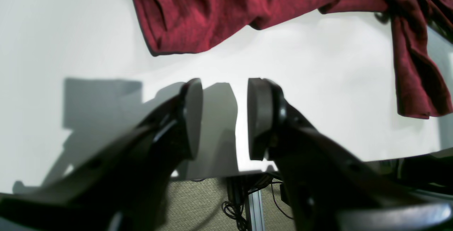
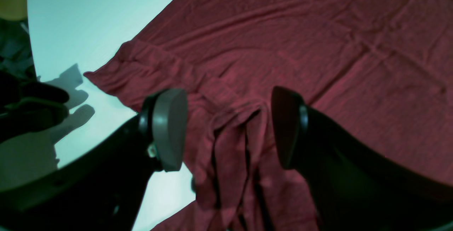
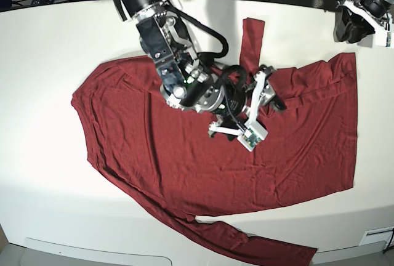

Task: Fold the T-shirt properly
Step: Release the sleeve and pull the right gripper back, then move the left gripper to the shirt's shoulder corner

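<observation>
Sprawling across the white bench (image 3: 49, 32), the maroon T-shirt (image 3: 184, 155) lies mostly flat, one sleeve trailing toward the near edge. The right claw (image 2: 229, 128) hangs spread over a bunched fold in the shirt's middle. The left claw (image 1: 224, 117), also spread and empty, hovers over bare bench beside the hem.
</observation>
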You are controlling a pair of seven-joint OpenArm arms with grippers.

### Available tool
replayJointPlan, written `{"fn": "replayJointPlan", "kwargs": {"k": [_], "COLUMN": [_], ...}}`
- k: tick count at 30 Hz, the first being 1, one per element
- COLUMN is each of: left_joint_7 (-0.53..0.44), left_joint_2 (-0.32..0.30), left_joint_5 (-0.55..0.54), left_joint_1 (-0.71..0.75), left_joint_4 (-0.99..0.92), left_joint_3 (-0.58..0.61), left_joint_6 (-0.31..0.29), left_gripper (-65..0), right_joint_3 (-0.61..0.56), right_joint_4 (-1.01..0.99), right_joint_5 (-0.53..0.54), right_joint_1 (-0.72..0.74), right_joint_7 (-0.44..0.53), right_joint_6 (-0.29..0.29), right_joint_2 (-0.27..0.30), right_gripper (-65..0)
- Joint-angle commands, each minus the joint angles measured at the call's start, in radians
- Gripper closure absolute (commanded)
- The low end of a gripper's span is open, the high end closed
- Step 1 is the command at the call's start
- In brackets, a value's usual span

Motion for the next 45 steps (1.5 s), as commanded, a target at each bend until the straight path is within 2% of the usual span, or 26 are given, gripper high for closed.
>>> {"fn": "replayJointPlan", "kwargs": {"k": [1,8,13,18,23,26,31,35,40,45], "left_joint_7": [-0.023,-0.023,-0.024,-0.029,-0.055,-0.081,-0.080,-0.084,-0.083,-0.085], "left_joint_2": [-0.017,-0.016,-0.011,-0.011,-0.011,-0.011,-0.011,-0.011,-0.011,-0.011], "left_joint_5": [-0.011,-0.011,-0.018,-0.084,-0.094,-0.089,0.030,0.111,0.230,0.249], "left_joint_1": [0.003,0.004,0.015,0.021,0.014,0.009,-0.029,-0.047,-0.052,-0.053], "left_joint_4": [0.017,0.017,0.018,0.018,0.018,0.018,0.017,0.017,0.017,0.017], "left_joint_3": [-0.006,-0.006,0.015,0.108,0.229,0.298,0.410,0.484,0.543,0.583], "left_joint_6": [-0.008,-0.008,-0.008,-0.008,-0.008,-0.008,-0.008,-0.008,-0.008,-0.008], "left_gripper": [-20.7,-20.7,-20.7,-20.6,-20.6,-20.7,-20.7,-20.7,-20.6,-20.7], "right_joint_3": [0.000,0.001,0.002,0.022,0.113,0.185,0.303,0.383,0.464,0.499], "right_joint_4": [0.018,0.093,0.125,0.125,0.125,0.125,0.125,0.125,0.125,0.125], "right_joint_5": [0.013,0.013,0.013,0.013,0.024,0.095,0.193,0.269,0.360,0.385], "right_joint_1": [0.028,0.035,0.034,0.031,0.031,0.032,0.032,0.032,0.032,0.032], "right_joint_7": [0.019,-0.084,-0.140,-0.158,-0.169,-0.178,-0.198,-0.235,-0.253,-0.262], "right_joint_6": [0.004,0.004,0.004,0.003,0.003,0.004,0.011,0.061,0.068,0.068], "right_joint_2": [-0.011,0.017,0.109,0.219,0.293,0.330,0.389,0.425,0.447,0.446], "right_gripper": [-36.8,-36.7,-36.6,-36.6,-36.6,-36.6,-36.6,-36.6,-36.6,-36.6]}}
